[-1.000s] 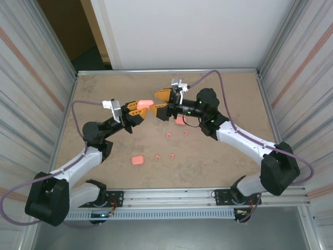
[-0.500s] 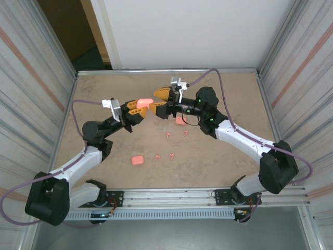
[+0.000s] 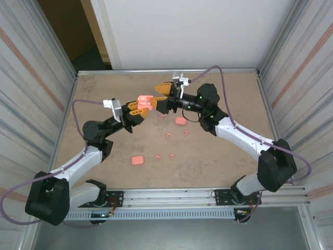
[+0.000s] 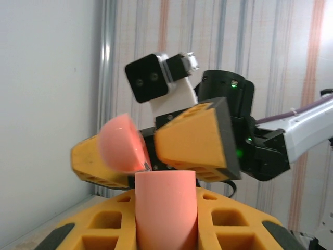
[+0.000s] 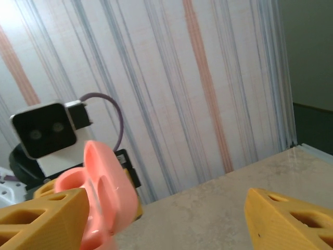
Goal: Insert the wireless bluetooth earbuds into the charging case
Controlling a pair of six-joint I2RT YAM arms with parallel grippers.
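The counter (image 3: pixel 104 88) spans the top view, and both arms meet above its upper middle. The left tool (image 3: pixel 140 105) is clamped on the base of the charging case (image 3: pixel 144 99), holding it off the surface. In the left wrist view the case's lid (image 4: pixel 120 141) stands swung up and open. The right tool (image 3: pixel 160 98) is spread wide, empty, right against that lid. Two other pink boxes (image 3: pixel 180 121) (image 3: pixel 137 160) lie on the counter. The earbuds (image 3: pixel 169 135) lie scattered on the counter at mid-frame, below and right of the held case. They are too small to tell which way their stems point. They are closer to the right tool, so it looks better placed to reach down for one.
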